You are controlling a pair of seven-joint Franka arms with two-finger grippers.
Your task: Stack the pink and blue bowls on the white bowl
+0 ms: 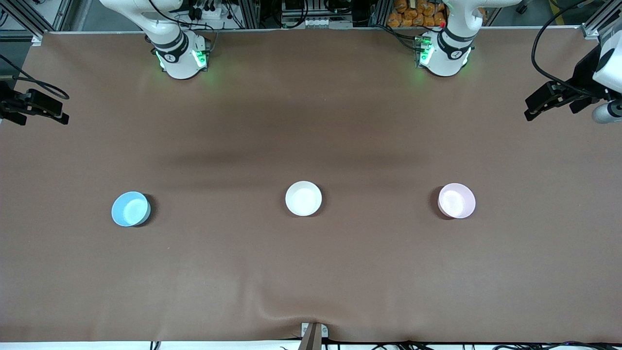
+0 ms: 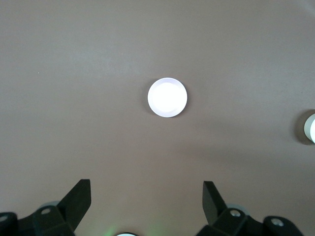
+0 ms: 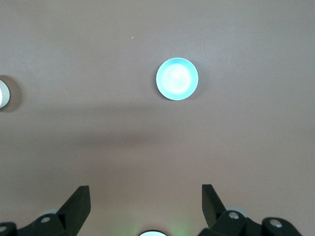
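Front view first: three small bowls sit in a row across the brown tabletop (image 1: 311,272), well apart from each other and all upright. The blue bowl (image 1: 130,208) is toward the right arm's end, the white bowl (image 1: 303,198) is in the middle, and the pink bowl (image 1: 457,200) is toward the left arm's end. Nothing is stacked on anything. Both arm bases stand along the top edge. The left pincer (image 1: 532,111) pokes in at the frame's edge, up high over the left arm's end of the tabletop, and the right pincer (image 1: 60,113) does the same over the right arm's end.

Left wrist view: the left pincer (image 2: 146,197) hangs high with its two black fingers (image 2: 78,199) spread wide, released, nothing between them. Straight below sits one bowl (image 2: 167,97) that looks washed-out white here; going by where the arm is, I think that's the pink one, but the glare makes it hard to say. A sliver of another bowl (image 2: 310,128) shows at the frame's edge.

Right wrist view: the right pincer (image 3: 146,197) is also released, fingers (image 3: 78,199) wide apart and empty, high over the blue bowl (image 3: 177,78). Another bowl's edge (image 3: 4,93) peeks in at the side.
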